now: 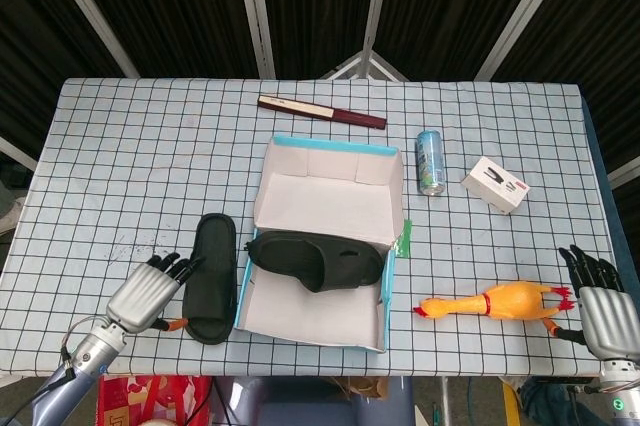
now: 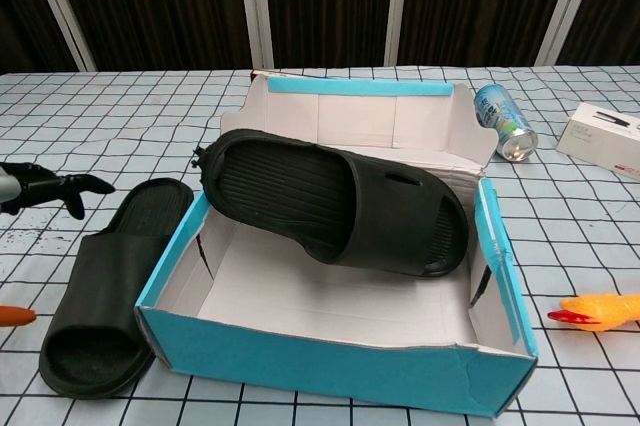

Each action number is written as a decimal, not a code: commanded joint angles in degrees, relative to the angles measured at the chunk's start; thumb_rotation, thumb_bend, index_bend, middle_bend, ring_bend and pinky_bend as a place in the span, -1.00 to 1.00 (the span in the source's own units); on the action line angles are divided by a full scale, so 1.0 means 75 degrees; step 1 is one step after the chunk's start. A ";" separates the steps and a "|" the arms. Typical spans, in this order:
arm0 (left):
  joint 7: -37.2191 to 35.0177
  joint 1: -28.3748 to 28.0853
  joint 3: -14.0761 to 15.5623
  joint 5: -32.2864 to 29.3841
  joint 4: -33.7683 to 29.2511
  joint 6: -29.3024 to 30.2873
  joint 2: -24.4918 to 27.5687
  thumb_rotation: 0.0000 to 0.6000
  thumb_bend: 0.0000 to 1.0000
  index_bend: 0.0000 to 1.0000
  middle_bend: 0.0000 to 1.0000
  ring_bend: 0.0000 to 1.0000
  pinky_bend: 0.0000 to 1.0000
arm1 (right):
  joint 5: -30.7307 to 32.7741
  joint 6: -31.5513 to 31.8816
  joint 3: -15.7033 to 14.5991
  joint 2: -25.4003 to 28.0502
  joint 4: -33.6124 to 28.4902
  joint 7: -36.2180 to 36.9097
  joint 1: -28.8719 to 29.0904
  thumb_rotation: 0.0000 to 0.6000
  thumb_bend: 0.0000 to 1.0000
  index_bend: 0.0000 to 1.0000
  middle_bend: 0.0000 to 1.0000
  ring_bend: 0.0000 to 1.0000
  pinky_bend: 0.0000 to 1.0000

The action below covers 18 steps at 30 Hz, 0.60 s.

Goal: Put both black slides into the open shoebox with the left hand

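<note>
One black slide (image 1: 316, 258) (image 2: 335, 196) lies tilted inside the open shoebox (image 1: 381, 291) (image 2: 330, 366), its heel up on the box's left wall. The other black slide (image 1: 212, 276) (image 2: 105, 291) lies flat on the table just left of the box. My left hand (image 1: 148, 291) (image 2: 40, 189) hovers at that slide's left side, fingers spread and pointing toward it, holding nothing. My right hand (image 1: 598, 301) hovers at the table's near right corner, fingers apart and empty.
A yellow rubber chicken (image 1: 492, 302) (image 2: 600, 310) lies right of the box. A drink can (image 1: 430, 161) (image 2: 503, 121) and a small white box (image 1: 495, 184) (image 2: 604, 136) sit behind it. A dark red flat case (image 1: 321, 112) lies at the back. Something orange (image 2: 12, 315) shows under the left hand.
</note>
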 commanded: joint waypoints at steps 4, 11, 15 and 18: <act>-0.0083 0.0116 0.0030 0.0048 -0.0054 -0.0068 0.0062 -0.06 -0.96 -1.00 -0.70 -0.75 -0.42 | -0.0032 -0.0002 -0.0012 0.0006 0.0001 0.0023 0.0003 1.00 -0.68 -1.00 -0.90 -0.82 -0.87; 0.0164 0.0181 -0.0077 -0.0061 -0.0017 -0.0221 -0.0070 -0.19 -1.00 -1.00 -0.74 -0.79 -0.47 | -0.0045 -0.0018 -0.0033 0.0012 -0.0019 0.0020 0.0003 1.00 -0.67 -1.00 -0.90 -0.82 -0.87; 0.0329 0.0134 -0.0185 -0.0134 0.0178 -0.0447 -0.0314 -0.19 -0.99 -1.00 -0.73 -0.79 -0.47 | -0.0007 -0.0066 -0.0028 0.0027 -0.0022 0.0044 0.0016 1.00 -0.67 -1.00 -0.90 -0.82 -0.87; 0.0427 0.0146 -0.0256 -0.0137 0.0283 -0.0470 -0.0454 -0.20 -0.86 -1.00 -0.71 -0.79 -0.47 | -0.0003 -0.0075 -0.0026 0.0038 -0.0011 0.0083 0.0018 1.00 -0.68 -1.00 -0.90 -0.82 -0.87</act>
